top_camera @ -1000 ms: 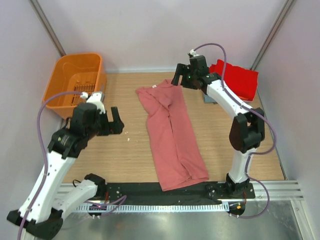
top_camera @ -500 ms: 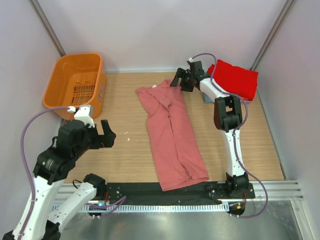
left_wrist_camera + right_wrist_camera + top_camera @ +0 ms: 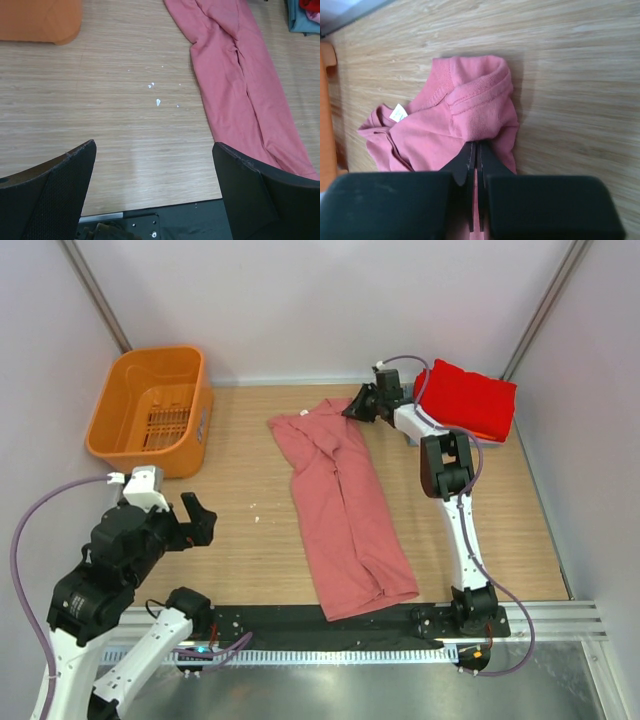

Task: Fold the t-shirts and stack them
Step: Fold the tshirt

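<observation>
Though rumpled, one salmon-pink t-shirt (image 3: pixel 345 510)

In the left wrist view the top edge cuts the orange basket (image 3: pixel 40 20) to one corner and the grey-blue shirt (image 3: pixel 300 25) to a sliver. The salmon-pink shirt (image 3: pixel 235 65) runs out of frame at top and right. On the table (image 3: pixel 100 125), white specks (image 3: pixel 157 101) are too small to identify. From above, the red shirt (image 3: pixel 468 398) covers nearly all of the grey-blue shirt beneath it.
</observation>
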`<act>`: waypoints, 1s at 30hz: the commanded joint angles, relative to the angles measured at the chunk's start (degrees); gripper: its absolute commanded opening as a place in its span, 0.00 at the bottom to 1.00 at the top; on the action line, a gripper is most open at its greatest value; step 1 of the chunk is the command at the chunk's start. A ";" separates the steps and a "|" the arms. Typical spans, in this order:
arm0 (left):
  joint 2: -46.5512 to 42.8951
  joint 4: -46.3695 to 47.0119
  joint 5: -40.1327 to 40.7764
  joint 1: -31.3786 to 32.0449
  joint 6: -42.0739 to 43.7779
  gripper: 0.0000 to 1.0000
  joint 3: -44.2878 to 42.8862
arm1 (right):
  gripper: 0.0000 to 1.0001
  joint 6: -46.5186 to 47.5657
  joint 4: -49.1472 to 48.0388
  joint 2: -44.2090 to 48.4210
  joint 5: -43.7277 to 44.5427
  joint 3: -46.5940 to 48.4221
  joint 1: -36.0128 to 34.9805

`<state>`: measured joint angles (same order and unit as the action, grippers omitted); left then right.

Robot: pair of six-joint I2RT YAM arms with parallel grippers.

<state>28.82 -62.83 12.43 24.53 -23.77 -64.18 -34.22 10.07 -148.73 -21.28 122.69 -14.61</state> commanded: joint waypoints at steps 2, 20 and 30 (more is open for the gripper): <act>-1.74 3.84 0.50 0.16 0.39 1.00 0.72 | 0.02 -3.22 -2.42 -0.69 6.99 2.11 -0.24; -2.36 15.89 -1.70 -1.59 -0.14 1.00 11.00 | 0.04 -8.86 0.66 7.66 28.23 -9.84 2.75; -3.42 17.04 -3.55 -6.96 0.21 1.00 11.80 | 0.70 0.20 -5.49 25.29 22.68 -22.10 1.60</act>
<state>25.82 -49.08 9.67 17.96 -23.73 -52.56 -37.95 7.64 -136.14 1.78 107.09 -12.69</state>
